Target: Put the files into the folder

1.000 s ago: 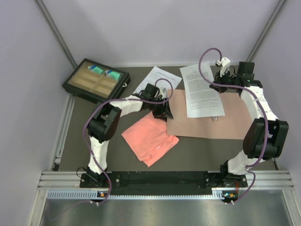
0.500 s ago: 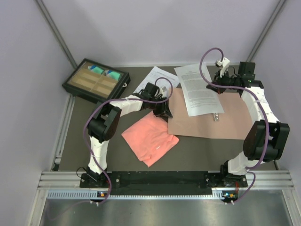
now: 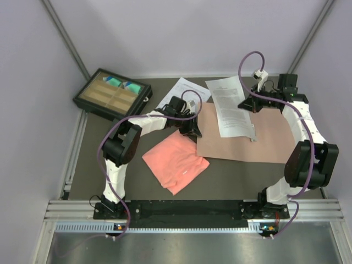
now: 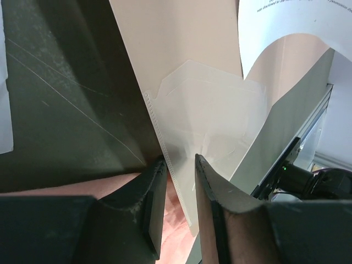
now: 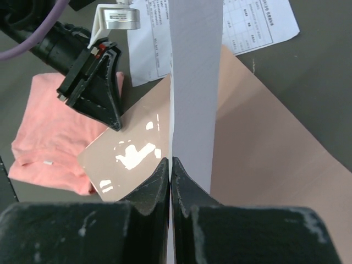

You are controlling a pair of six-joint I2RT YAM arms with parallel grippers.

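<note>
Moved since prior frame: R gripper (image 3: 243, 104) has gone left and slightly nearer, taking the text sheet (image 3: 228, 107) with it. The sheet's near end now curls up off the folder (image 3: 269, 140). L gripper (image 4: 179, 161) has kept its position.

1. Cloth (image 3: 176, 161): nearest item. Salmon-pink, folded, flat on table (image 3: 99, 170), beside the folder's near-left corner.
2. Folder: tan, lying open and flat, centre-right of table. Clear pocket (image 4: 214, 115) sits on its inner face near the left edge.
3. L gripper: at folder's left edge, above the cloth's far corner. Jaws stand a little apart w/ the pocket edge in the gap. Whether they pinch the folder: cannot tell.
4. R gripper: over the folder's far part. Jaws together, clamped on the right edge of the text sheet. In the wrist view the sheet rises straight up from between the fingers.
5. Text sheet: dense print, lying over the folder's far-left part, outside the pocket. Its far end overhangs the folder's far edge.
6. Table sheet (image 3: 184, 91): flat on table beyond the L gripper, just left of the text sheet, off the folder.
7. Box (image 3: 113, 93): far-left corner, dark frame w/ compartments, well apart from the folder.
</note>
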